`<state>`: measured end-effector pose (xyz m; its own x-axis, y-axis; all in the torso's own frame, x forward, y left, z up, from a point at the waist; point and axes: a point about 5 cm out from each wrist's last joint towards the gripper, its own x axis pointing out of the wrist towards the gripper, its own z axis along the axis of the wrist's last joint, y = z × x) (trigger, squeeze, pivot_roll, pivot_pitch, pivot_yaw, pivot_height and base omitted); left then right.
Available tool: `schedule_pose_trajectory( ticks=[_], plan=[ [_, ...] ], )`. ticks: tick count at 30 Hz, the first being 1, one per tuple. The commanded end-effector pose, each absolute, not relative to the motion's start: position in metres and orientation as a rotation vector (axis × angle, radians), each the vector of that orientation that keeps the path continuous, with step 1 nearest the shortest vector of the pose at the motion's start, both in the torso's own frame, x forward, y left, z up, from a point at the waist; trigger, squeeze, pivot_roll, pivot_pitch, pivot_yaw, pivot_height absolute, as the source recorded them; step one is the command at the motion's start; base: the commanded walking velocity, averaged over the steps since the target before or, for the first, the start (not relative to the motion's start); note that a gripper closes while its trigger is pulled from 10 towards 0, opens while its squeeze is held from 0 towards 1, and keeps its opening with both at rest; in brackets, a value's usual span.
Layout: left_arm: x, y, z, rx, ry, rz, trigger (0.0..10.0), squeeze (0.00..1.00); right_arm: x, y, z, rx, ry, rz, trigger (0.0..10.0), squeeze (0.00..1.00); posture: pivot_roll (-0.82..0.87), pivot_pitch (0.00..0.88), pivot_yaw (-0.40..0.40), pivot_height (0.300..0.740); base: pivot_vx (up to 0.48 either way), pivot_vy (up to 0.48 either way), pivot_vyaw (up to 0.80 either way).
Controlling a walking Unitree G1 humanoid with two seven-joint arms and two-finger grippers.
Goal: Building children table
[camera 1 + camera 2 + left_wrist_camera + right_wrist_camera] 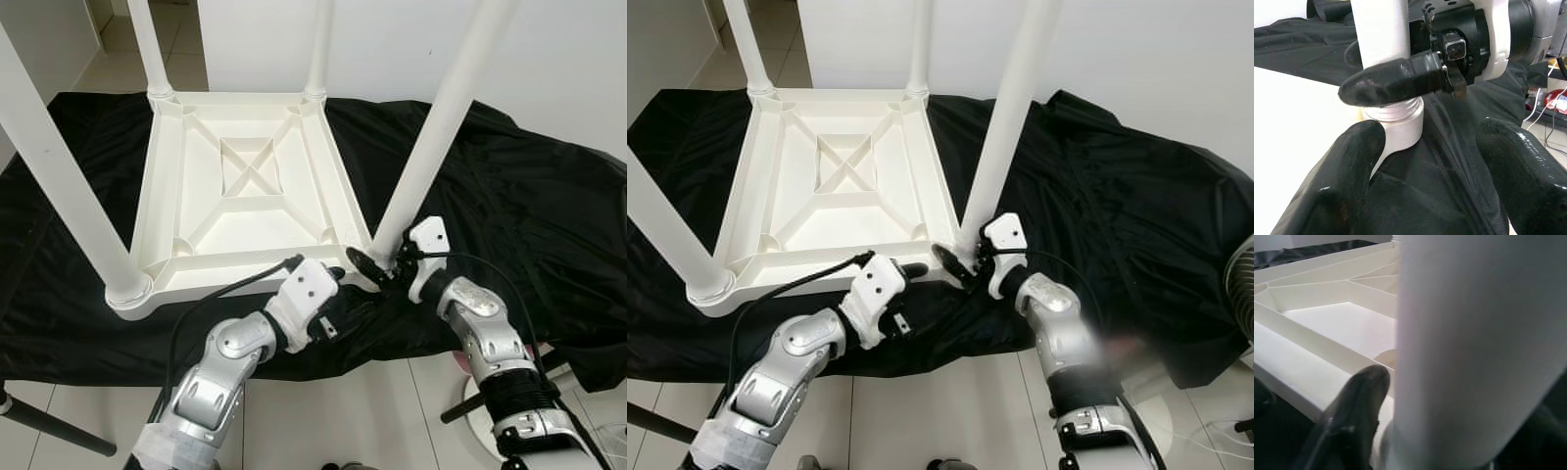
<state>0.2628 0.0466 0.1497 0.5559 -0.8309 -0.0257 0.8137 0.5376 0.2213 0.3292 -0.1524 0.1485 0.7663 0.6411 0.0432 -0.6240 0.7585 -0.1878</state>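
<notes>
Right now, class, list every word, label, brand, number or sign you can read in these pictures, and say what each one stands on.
None can be read.
The white table, upside down on the black cloth, bears no lettering on its ribbed underside or its legs.
The right gripper, at the base of the near right leg, and the left gripper beside it show no readable marking.

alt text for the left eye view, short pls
The right gripper grips the base of the near-right table leg of an upturned white children's table lying on a black cloth. The left gripper hovers open beside that corner. The three other legs already stand upright.
</notes>
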Motion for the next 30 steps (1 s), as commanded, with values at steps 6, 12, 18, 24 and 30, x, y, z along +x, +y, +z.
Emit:
schedule_pose_trajectory(
  ticks=[6,12,18,24,30],
  plan=[
    [0.262,0.045,0.148,0.221,-0.086,-0.968,10.0,0.00,0.330,-0.162,0.146,-0.177,-0.100,0.681,0.0,0.00,-0.03,0.080,-0.043,0.740,0.000,0.000,0.00],
    [0.262,0.045,0.147,0.225,-0.089,-0.968,10.0,0.00,0.329,-0.165,0.144,-0.154,-0.097,0.666,10.0,0.00,-0.03,0.074,-0.045,0.740,0.000,0.000,0.00],
    [0.261,0.044,0.147,0.225,-0.089,-0.971,10.0,0.00,0.326,-0.165,0.147,-0.080,-0.114,0.562,10.0,0.00,-0.04,0.072,-0.052,0.740,0.000,0.000,0.00],
    [0.260,0.043,0.146,0.221,-0.088,-0.971,10.0,0.00,0.328,-0.164,0.148,-0.046,-0.111,0.469,10.0,0.00,-0.04,0.071,-0.057,0.740,0.000,0.000,0.00],
    [0.259,0.043,0.146,0.220,-0.088,-0.973,10.0,0.00,0.324,-0.158,0.150,0.020,-0.136,0.307,10.0,0.00,-0.03,0.070,-0.055,0.740,0.000,0.000,0.00]
  ],
)
